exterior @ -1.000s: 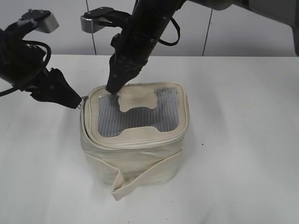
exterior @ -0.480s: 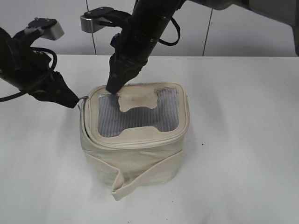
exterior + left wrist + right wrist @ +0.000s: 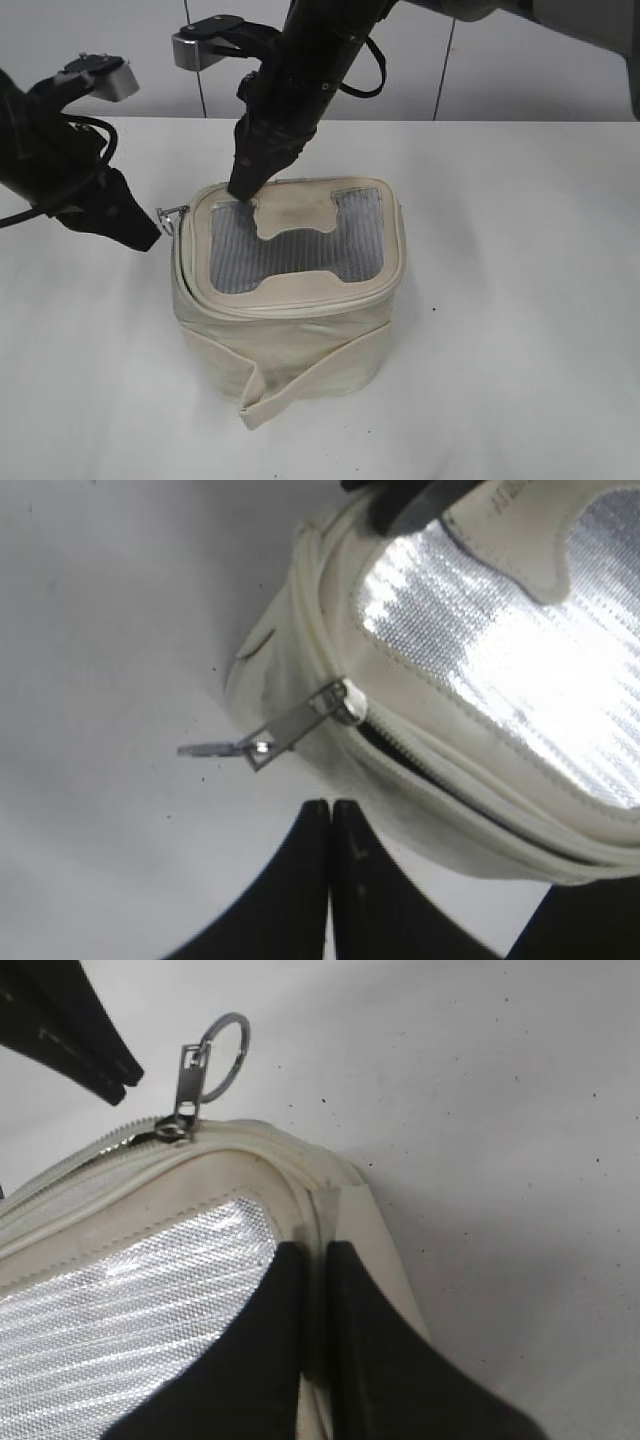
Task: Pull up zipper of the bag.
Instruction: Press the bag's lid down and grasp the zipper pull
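Just ahead of my left tool, whose black fingers are pressed together on nothing, I see the small silver metal pull of the cream zipper sticking out free from the near corner of the boxy cream-white leatherette bag. Its long axis runs away from the lid's rim, ring end pointing outward over the white surface, clear of my fingertips. My left arm is the nearer one. My right tool, fingers nearly together with the bag's cream rim pinched between them, holds the bag at the corner behind the pull. I judge the left must open and close in on that ring.
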Tool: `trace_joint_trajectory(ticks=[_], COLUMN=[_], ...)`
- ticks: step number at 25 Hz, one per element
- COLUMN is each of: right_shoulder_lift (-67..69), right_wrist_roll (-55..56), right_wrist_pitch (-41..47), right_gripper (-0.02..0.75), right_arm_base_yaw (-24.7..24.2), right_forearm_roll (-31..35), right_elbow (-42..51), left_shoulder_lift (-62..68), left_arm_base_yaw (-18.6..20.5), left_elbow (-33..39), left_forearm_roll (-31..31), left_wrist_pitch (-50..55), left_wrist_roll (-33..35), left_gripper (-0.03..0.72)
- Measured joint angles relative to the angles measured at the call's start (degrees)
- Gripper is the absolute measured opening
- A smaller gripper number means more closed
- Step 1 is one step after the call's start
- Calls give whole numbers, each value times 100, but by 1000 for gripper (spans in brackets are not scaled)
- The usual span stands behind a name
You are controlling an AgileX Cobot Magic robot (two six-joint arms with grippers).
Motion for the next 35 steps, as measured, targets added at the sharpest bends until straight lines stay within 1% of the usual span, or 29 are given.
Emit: trace_joint_trajectory(ticks=[4,5,7,10,12,13,14,16,18,20,25,26,28,29,30,31,35], right_shoulder_lift=[0,0,0,0,0,0,0,0,0,0,0,0,0,0,0,0,0], right_wrist_roll=[7,7,7,7,7,7,7,7,7,7,9,9,9,9,9,9,9], right_wrist_pitch=[0,0,0,0,0,0,0,0,0,0,0,0,0,0,0,0,0], right_gripper=[38,38,38,38,38,38,38,38,38,38,38,38,38,38,38,38,38], right_arm_base_yaw=[0,0,0,6,6,6,6,6,6,6,6,6,6,6,6,6,6], right_forearm_roll=[-2,-2,-2,-7,-7,-7,-7,-7,-7,-7,-19,-19,-19,-19,-19,-19,-19], right_elbow=[0,0,0,0,0,0,0,0,0,0,0,0,0,0,0,0,0], left_shoulder_lift=[0,0,0,0,0,0,0,0,0,14,290,333,352,352,346,338,216], left_arm_base_yaw=[0,0,0,0,0,0,0,0,0,0,0,-6,-19,-19,-24,-24,-24], left_elbow=[0,0,0,0,0,0,0,0,0,0,-10,-10,-10,-10,-10,-10,-10], left_forearm_roll=[138,145,151,208,215,192,143,-52,-202,-261,-282,-282,-282,-287,-287,-281,-148], left_wrist_pitch=[22,22,22,-2,-44,-86,-151,-404,-655,-793,-725,-725,-725,-725,-725,-718,-625], left_wrist_roll=[-190,-215,-238,-245,-252,-258,-258,-258,-258,-263,-263,-263,-263,-263,-263,-263,-263], left_gripper=[-1,17,101,330,442,475,491,501,482,437,317,276,162,87,36,7,-3])
